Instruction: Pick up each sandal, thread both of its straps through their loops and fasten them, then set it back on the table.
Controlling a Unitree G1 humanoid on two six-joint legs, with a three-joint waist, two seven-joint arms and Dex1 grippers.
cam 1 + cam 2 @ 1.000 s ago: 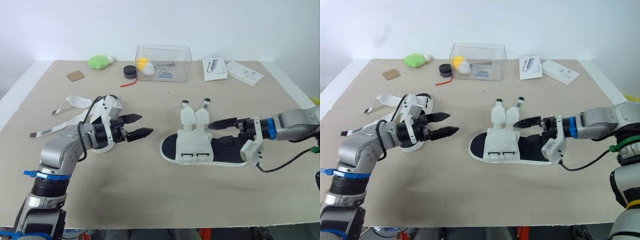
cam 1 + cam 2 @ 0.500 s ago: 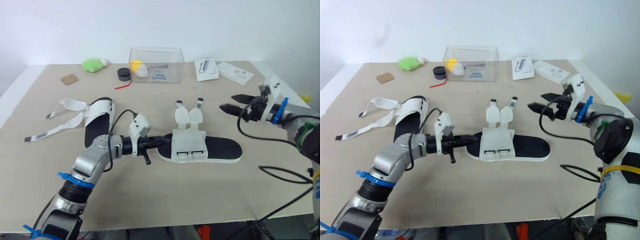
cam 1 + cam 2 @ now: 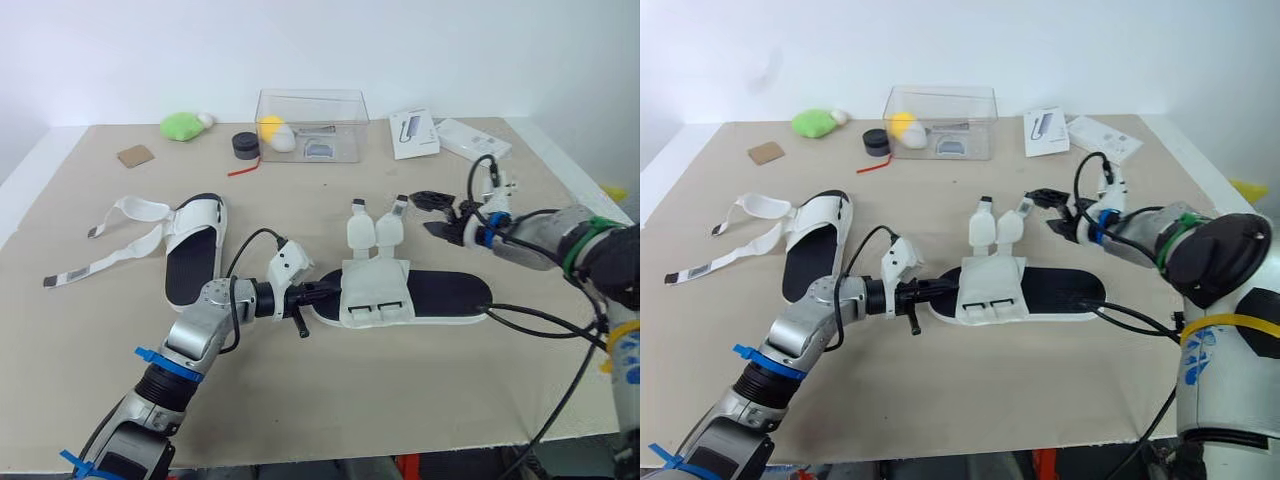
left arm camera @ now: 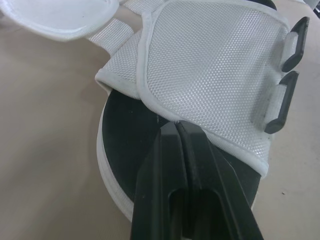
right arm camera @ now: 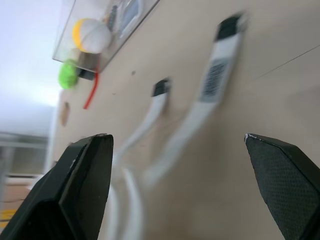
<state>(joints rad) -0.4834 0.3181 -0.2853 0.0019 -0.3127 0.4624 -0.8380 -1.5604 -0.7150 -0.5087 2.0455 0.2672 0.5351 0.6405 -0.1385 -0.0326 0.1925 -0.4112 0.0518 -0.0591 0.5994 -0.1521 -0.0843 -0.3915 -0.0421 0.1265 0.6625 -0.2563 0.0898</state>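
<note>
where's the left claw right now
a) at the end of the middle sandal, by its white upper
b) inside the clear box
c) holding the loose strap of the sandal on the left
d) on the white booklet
A: the left claw lies low over the table with its shut tips at the end of the middle sandal, right against the edge of the white upper.

Before me the beige table [image 3: 330, 400] holds a middle sandal [image 3: 430, 298] and a left sandal [image 3: 190, 265]; along its far side lie a cardboard square [image 3: 135, 156], green toy [image 3: 180, 126], black pot [image 3: 245, 145], clear box [image 3: 310, 125], white packet [image 3: 414, 135] and white carton [image 3: 472, 139].
</note>
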